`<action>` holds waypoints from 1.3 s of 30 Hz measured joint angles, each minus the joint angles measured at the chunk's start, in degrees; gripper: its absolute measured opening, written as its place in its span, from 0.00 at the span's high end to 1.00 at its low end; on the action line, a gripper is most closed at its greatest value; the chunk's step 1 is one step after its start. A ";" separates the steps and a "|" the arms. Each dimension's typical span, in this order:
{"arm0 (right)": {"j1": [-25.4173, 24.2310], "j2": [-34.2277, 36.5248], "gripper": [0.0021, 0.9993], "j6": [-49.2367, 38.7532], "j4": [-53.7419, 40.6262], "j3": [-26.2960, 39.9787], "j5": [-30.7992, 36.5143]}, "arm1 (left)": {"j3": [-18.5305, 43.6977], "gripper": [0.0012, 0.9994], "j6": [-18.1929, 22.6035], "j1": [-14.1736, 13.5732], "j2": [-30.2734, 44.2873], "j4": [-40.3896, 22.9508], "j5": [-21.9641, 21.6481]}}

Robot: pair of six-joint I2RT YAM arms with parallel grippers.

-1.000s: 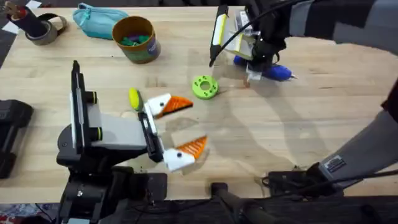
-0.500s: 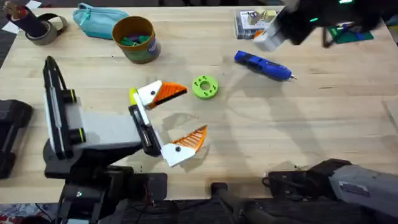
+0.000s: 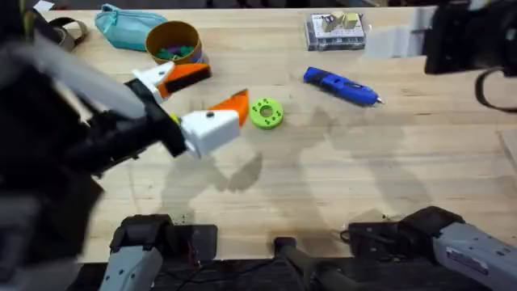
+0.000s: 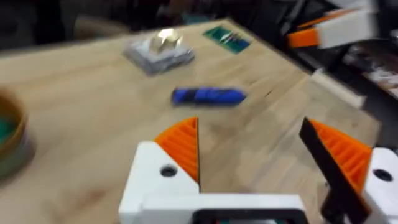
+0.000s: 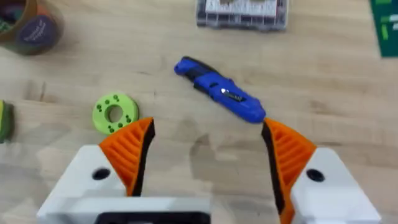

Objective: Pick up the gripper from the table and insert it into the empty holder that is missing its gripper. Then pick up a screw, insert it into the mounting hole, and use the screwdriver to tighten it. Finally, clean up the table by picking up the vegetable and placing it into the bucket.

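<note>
Lying free on the pale wooden surface (image 3: pixel 323 178), the thick blue cylindrical power screwdriver (image 3: pixel 341 86) with its thin dark tip sits toward two o'clock in the overhead view, its tip aimed at four o'clock, and nothing holds it. A flat lime-green ring with holes (image 3: pixel 266 112) rests near it on the nine o'clock side, and a clear plastic box of small parts (image 3: pixel 335 28) stands beyond it at twelve. The round yellow-brown tub with a green band (image 3: pixel 175 48) stands far off at eleven o'clock, beside a teal zip pouch (image 3: pixel 121 24). The right hand (image 5: pixel 205 152) hangs above the screwdriver, white fingers with orange ribbed pads (image 5: pixel 127 149) spread wide and empty. The left hand (image 3: pixel 202 97) is likewise wide open and empty, raised over the surface between tub and ring. A risk, as I judge it: the screwdriver is round and lies slantwise to the right hand's pads, so a careless closing could roll it or pinch it off-centre. Only the left arm crowds the middle ground, so a crossing reach could knock the ring or the tub.
</note>
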 joint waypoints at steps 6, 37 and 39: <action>0.95 -2.74 0.00 3.39 -3.11 -1.62 -0.02 | 16.26 0.01 6.73 4.64 17.54 -25.33 -12.98; 1.01 -4.03 0.00 4.48 -3.50 -8.31 0.00 | 23.36 0.01 11.66 8.09 34.31 -32.49 -35.26; 1.01 -4.03 0.00 4.48 -3.50 -8.31 0.00 | 23.36 0.01 11.66 8.09 34.31 -32.49 -35.26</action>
